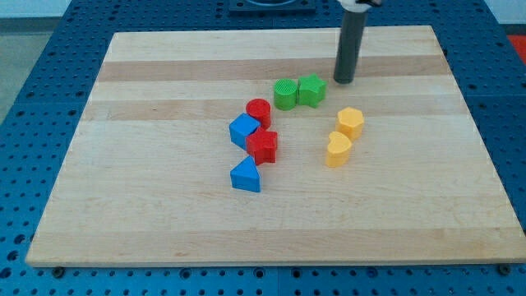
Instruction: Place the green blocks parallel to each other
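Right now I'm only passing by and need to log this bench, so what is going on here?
A single arm with a dark rod is working small blocks on a wooden board. My tip rests on the board just to the view's right of the two green blocks, a green cylinder and a green star-like block, which sit side by side and touching. My tip does not appear to touch either. Red, blue and yellow blocks lie lower down, untouched.

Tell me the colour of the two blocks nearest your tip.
Green and green, left of my tip, in the camera view.
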Motion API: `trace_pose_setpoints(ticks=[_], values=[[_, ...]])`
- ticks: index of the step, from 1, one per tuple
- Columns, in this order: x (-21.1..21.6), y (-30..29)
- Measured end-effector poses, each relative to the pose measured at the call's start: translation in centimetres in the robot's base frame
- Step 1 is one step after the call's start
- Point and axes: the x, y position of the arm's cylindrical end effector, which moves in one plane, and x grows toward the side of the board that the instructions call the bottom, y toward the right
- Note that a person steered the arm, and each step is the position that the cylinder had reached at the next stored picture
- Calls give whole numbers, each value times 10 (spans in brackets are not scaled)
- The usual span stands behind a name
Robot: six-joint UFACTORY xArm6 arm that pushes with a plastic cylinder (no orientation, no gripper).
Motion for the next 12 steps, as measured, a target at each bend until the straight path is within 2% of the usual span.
trace_pose_setpoints(ticks=[1, 6, 8, 9, 10, 11, 12], values=[[22, -14], [16, -156], [-24, -205], [-18, -209], [27, -157], [23, -115], [-10, -125]])
